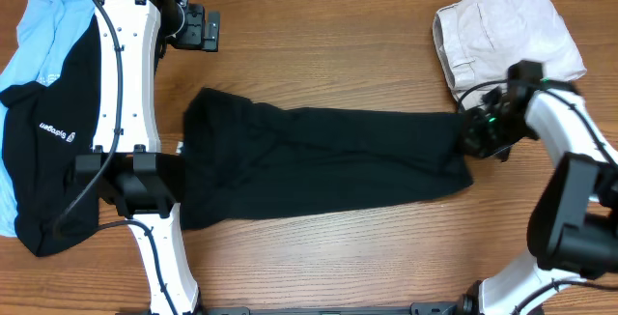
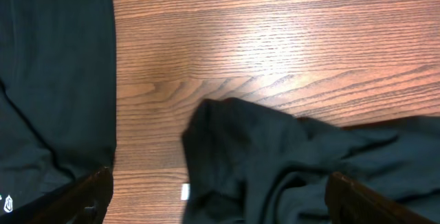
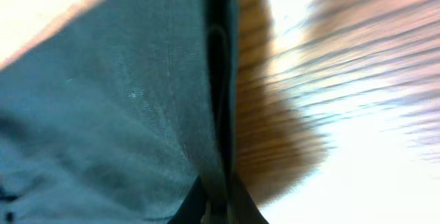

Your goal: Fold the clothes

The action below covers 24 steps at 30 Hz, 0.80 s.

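A pair of black trousers [image 1: 319, 165] lies spread lengthwise across the table's middle. My right gripper [image 1: 475, 133] is at the trousers' right end and is shut on the fabric edge; in the right wrist view the dark cloth [image 3: 124, 107] runs down into the pinched fingertips [image 3: 216, 210]. My left gripper [image 1: 206, 30] hovers at the back left, above the table, open and empty. In the left wrist view its two fingertips [image 2: 220, 207] stand wide apart at the bottom corners, with a corner of the trousers [image 2: 275, 155] between them.
A folded beige garment [image 1: 507, 30] lies at the back right. A pile at the left edge holds a black shirt with a white logo [image 1: 43, 141] over a light blue garment [image 1: 43, 25]; the black shirt also shows in the left wrist view [image 2: 55, 80]. Bare wood [image 2: 275, 45] lies behind the trousers.
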Tool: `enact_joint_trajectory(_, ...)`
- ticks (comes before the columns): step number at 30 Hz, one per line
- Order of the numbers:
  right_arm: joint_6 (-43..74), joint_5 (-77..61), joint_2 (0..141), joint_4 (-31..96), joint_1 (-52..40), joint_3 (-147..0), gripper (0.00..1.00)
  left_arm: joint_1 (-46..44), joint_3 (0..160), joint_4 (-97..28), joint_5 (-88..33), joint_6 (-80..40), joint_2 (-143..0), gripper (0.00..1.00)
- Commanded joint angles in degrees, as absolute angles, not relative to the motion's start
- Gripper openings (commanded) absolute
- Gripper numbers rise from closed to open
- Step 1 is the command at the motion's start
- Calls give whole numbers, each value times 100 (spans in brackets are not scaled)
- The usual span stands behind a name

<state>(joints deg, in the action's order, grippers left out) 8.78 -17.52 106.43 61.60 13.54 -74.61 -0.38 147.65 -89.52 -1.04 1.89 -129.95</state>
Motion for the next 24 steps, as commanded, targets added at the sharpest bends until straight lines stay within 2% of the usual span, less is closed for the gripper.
enact_joint_trajectory(1, 563, -1730, 10136, 6403, 1400, -7867, 4, -30, 14914, -8925, -104, 220, -12855, 100)
enact_joint_trajectory(5, 543, -2067, 9839, 6490, 1197, -7896, 4, -30, 14914, -8879, -106, 220, -12855, 100)
enact_joint_trajectory(9, 576, -2327, 9574, 6405, 604, -7896, 4, -30, 14914, -8812, -108, 215, -12855, 100)
enact_joint_trajectory(16, 1417, -2200, 9662, 5511, -1201, -7881, 4, -30, 14910, -8687, -113, 215, -12857, 100)
enact_joint_trajectory(24, 1809, -2099, 10018, 4807, -2329, -7878, 4, -30, 14910, -8689, -110, 217, -12857, 100)
